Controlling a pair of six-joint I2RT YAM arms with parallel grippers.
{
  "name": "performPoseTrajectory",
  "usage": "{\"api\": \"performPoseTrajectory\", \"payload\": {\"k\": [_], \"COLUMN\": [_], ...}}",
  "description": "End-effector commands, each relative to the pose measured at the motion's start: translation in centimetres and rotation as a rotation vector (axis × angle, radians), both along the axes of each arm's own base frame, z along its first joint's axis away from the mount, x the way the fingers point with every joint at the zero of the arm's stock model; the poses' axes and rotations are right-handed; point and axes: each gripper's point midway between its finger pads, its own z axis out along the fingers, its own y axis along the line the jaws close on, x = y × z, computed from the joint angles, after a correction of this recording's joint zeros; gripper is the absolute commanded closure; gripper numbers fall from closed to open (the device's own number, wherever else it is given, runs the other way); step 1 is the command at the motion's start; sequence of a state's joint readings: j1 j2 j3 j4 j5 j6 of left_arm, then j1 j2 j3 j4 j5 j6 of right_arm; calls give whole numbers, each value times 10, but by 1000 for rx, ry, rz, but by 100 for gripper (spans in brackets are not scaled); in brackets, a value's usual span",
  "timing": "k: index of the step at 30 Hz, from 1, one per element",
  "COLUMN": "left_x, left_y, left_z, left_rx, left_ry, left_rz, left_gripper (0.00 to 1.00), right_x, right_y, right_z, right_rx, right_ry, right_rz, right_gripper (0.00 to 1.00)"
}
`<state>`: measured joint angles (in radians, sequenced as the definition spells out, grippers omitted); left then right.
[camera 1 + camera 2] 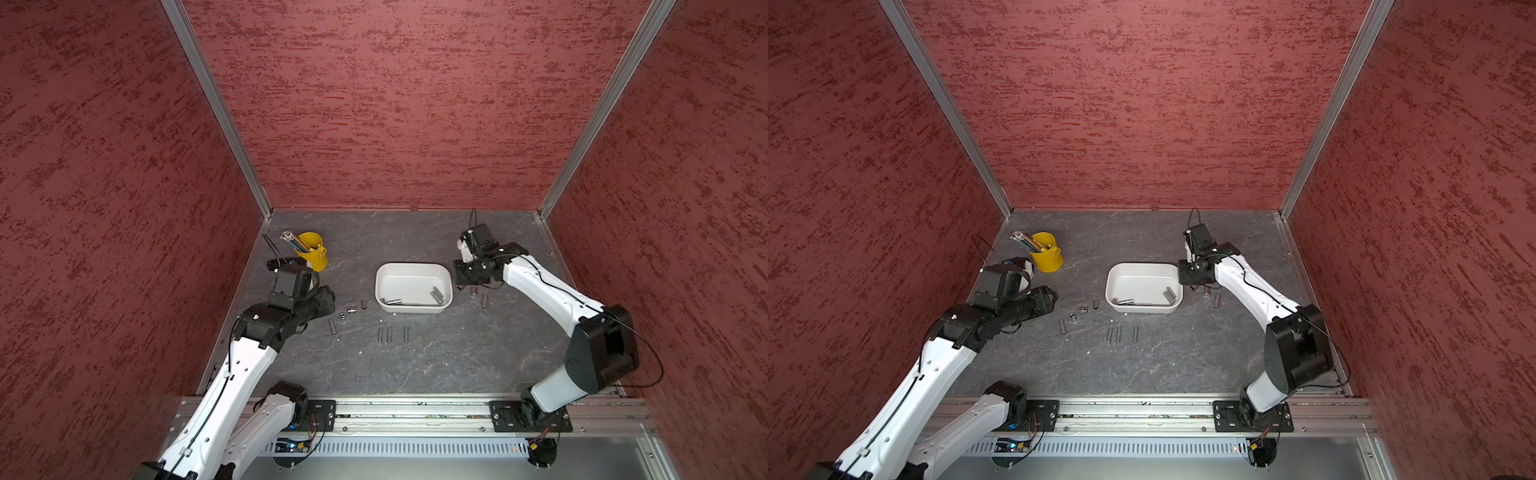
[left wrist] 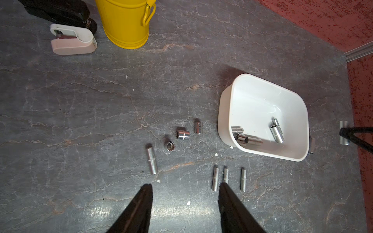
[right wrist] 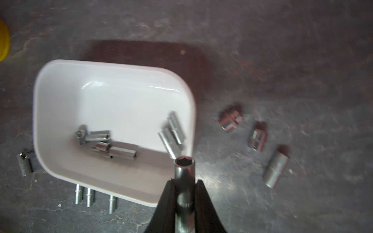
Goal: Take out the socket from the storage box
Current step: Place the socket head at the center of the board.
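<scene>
Right in the middle of the table, the storage box [image 1: 411,308] is sitting flat, and the right gripper [image 3: 184,181] is hanging just off its 3 o'clock end. The right wrist view is giving away what the top views aren't: those fingers are clamping a long socket [image 3: 184,171] by its shank, with the hex mouth showing right at the box's rim. In both top views the wrist is covering that socket completely.

More are lying inside the box, a small heap [image 3: 105,145] toward 7 o'clock and a leaning pair [image 3: 171,133] toward 4 o'clock.

The left gripper [image 2: 185,185] is hovering out around 9 o'clock, fingers spread and nothing between them. Its wrist view is also catching a white stapler [image 2: 72,40] beside the yellow cup [image 2: 125,24], which the left arm is mostly covering from above.

On the table, a row of three [image 2: 226,178] is lying at the box's 6 o'clock, some stubby sockets [image 2: 182,134] at 9 o'clock, and loose sockets [image 3: 256,137] at 3 o'clock.
</scene>
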<state>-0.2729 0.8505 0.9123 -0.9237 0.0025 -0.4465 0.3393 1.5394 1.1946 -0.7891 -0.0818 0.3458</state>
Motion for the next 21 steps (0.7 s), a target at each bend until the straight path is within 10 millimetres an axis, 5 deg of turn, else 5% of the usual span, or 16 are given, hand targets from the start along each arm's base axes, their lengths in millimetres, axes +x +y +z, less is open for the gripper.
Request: {"api": "performPoseTrajectory", "payload": {"k": [1,8,21], "left_x": [0,0,0], "left_y": [0,0,-1], "left_z": [-1,-1,-3], "left_rx": [1,-4,-4], "left_ry": [-3,-6,6], "left_rz": [-11,-12,-14], "left_gripper": [45,44,44], "right_x": [-6,-40,-28], "right_y": [-35,-94,-114], "right_z": [-8,-55,-96], "right_rx": [38,5,-33], "right_ry": [0,81,138], "right_rz": [-172,-328,-399], "right_gripper": [90,90,89]}}
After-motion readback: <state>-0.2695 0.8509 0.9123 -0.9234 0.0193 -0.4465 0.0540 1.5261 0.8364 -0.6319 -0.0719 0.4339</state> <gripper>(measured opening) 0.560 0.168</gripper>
